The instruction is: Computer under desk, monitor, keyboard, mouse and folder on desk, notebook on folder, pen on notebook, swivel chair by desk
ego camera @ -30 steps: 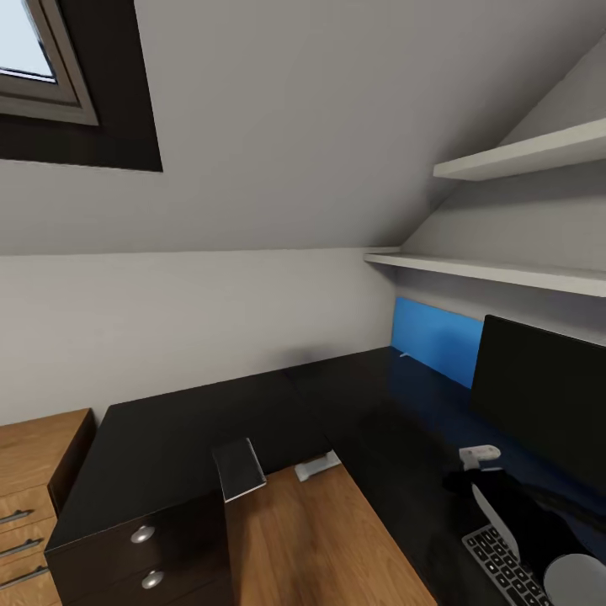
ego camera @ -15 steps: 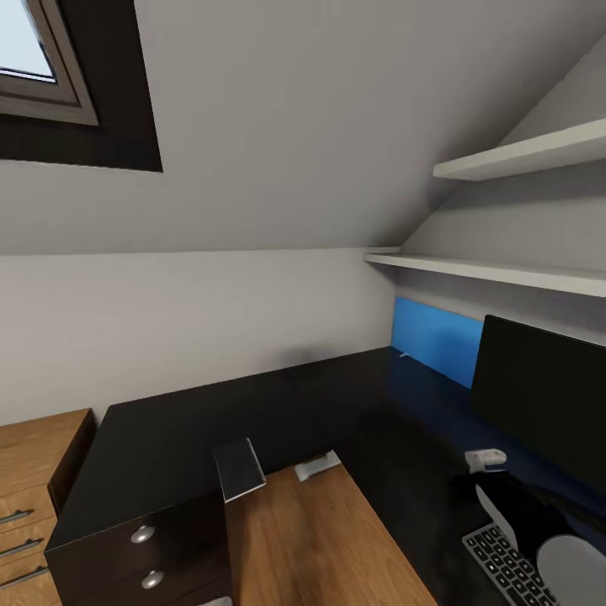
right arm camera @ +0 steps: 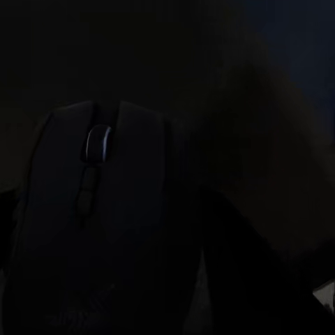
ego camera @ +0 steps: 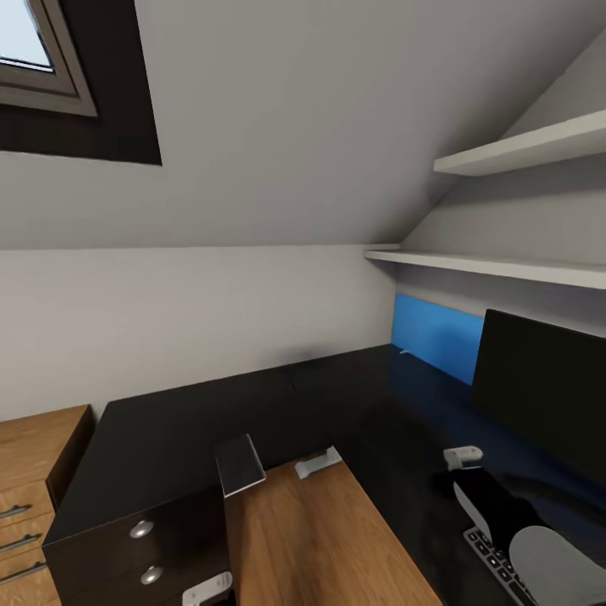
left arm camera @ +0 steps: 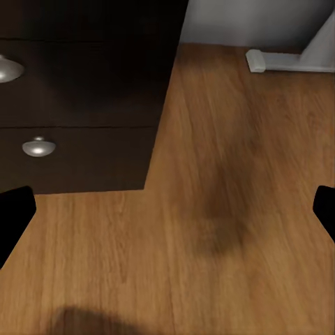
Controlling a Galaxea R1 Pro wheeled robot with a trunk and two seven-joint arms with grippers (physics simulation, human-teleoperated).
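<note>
Glossy black desk [ego camera: 210,421] underlies the right end effector [right arm camera: 105,230] gripping the mouse [right arm camera: 98,209]; left end effector [left arm camera: 167,209] gapes.

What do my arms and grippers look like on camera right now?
In the head view, the right arm is black with a pale grey rounded shell near the view's lower edge and a small white block near the wrist. In the left wrist view, the left gripper shows two plain black fingers at the frame's sides. No cables or markings are visible.
</note>
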